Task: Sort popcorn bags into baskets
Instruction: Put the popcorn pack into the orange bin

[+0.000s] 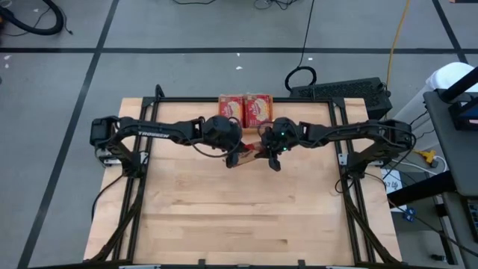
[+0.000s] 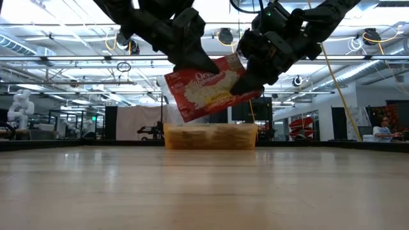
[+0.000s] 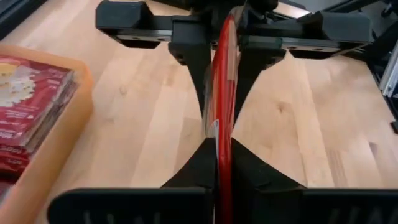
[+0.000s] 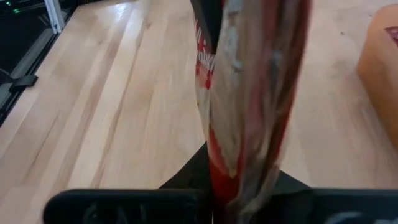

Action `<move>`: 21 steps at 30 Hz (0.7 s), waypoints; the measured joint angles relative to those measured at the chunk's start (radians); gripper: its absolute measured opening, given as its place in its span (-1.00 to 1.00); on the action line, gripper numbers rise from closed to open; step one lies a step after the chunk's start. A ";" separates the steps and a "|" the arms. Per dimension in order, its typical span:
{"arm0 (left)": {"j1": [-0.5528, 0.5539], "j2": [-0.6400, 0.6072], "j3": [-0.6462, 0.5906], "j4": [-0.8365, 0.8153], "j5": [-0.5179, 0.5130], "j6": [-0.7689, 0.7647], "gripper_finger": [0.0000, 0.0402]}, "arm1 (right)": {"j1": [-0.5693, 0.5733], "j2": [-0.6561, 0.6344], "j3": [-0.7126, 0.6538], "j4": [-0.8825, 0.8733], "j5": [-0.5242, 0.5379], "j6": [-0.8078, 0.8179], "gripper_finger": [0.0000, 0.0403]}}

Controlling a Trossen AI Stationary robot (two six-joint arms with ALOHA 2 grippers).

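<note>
One red popcorn bag [image 2: 208, 89] with a pale popcorn picture hangs in the air between both grippers, tilted, above the middle of the table. My left gripper [image 1: 234, 155] is shut on its left end and my right gripper [image 1: 271, 157] on its right end. Behind it, at the table's far edge, stands the translucent orange basket [image 2: 211, 137], holding red packets [image 1: 247, 109] lying flat in two stacks. The left wrist view shows the held bag [image 3: 224, 118] edge-on, with the basket [image 3: 59, 134] off to one side. My left gripper pinches the bag's upper left end [image 2: 182, 73] between its two fingers [image 3: 202, 165], slanting down from the left. The bag is lifted clear of the table and tilted. My right gripper pinches the bag's right end [image 2: 239, 83] between its two fingers, slanting down from the right; in its wrist view the bag [image 4: 249, 106] stands edge-on between them.
Bare wooden table [image 1: 239, 217] stretches in front of the grippers toward the near edge. A black metal frame [image 1: 340, 161] runs along the table's sides. A large black box lies beyond the far right corner.
</note>
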 joint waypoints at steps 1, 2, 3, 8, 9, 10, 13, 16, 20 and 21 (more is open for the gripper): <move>0.005 0.000 0.000 -0.003 0.003 0.000 -0.89 | -0.003 0.000 0.000 0.001 0.001 0.002 -0.84; 0.012 0.000 0.000 -0.011 0.007 0.001 -0.87 | -0.008 0.000 0.000 0.001 0.001 0.003 -0.80; 0.018 0.000 0.000 -0.027 0.014 0.008 -0.85 | -0.014 0.000 0.000 0.000 0.001 0.003 -0.75; 0.075 -0.049 -0.003 -0.112 0.035 0.019 -0.91 | -0.045 -0.030 0.001 -0.068 0.023 -0.010 -0.53; 0.090 -0.063 -0.002 -0.108 0.041 0.027 -0.92 | -0.051 -0.039 0.001 -0.092 0.046 -0.015 -0.50; 0.106 -0.079 -0.002 -0.111 0.051 0.035 -0.92 | -0.056 -0.050 0.001 -0.113 0.073 -0.025 -0.47; 0.154 -0.137 -0.003 -0.115 0.067 0.053 -0.90 | -0.070 -0.079 0.001 -0.164 0.155 -0.047 -0.40; 0.210 -0.192 -0.004 -0.110 0.069 0.060 -0.86 | -0.080 -0.114 -0.012 -0.189 0.201 -0.059 -0.38; 0.283 -0.220 -0.008 -0.047 0.046 0.063 -0.90 | -0.085 -0.185 -0.086 -0.149 0.251 -0.066 -0.38; 0.298 -0.225 -0.010 -0.030 0.036 0.054 -0.92 | -0.085 -0.207 -0.112 -0.131 0.260 -0.074 -0.38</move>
